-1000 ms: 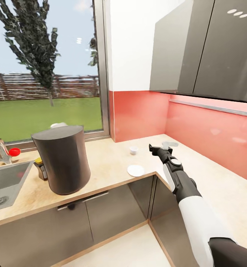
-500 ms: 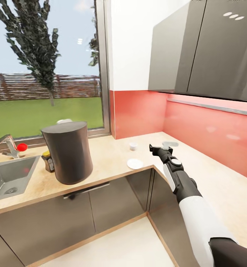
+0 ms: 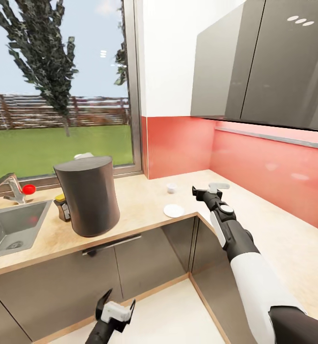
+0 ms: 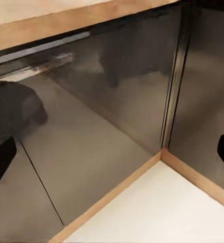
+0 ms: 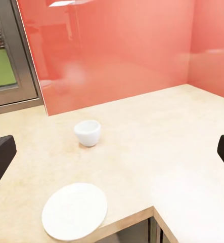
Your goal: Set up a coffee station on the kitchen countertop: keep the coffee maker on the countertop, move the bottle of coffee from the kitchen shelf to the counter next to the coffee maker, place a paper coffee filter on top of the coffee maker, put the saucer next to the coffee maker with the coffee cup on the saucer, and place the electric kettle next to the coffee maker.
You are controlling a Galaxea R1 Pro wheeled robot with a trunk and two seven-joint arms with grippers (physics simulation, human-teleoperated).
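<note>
The dark coffee maker (image 3: 88, 196) stands on the kitchen countertop (image 3: 139, 203). The bottle of coffee (image 3: 61, 207), yellow-capped, sits against its left side. A small white shape (image 3: 83, 155) pokes up behind its top; I cannot tell what it is. The saucer (image 3: 173, 210) (image 5: 74, 210) lies bare near the counter's inner corner, and the coffee cup (image 3: 171, 188) (image 5: 87, 132) stands on the counter just beyond it. My right gripper (image 3: 209, 189) (image 5: 112, 154) hovers open right of both. My left gripper (image 3: 115, 310) (image 4: 112, 157) is open, low before the cabinet doors. The electric kettle is out of view.
A steel sink (image 3: 32, 217) with a faucet (image 3: 13, 186) and a red knob (image 3: 28, 189) lies left of the coffee maker. Dark wall cabinets (image 3: 264, 62) hang over the right counter run. A red backsplash (image 3: 273, 172) and a window (image 3: 58, 95) back the counter.
The camera shifted after the oldest frame, then held still. My left gripper has risen into the bottom of the head view. The right arm and the counter items have not moved.
</note>
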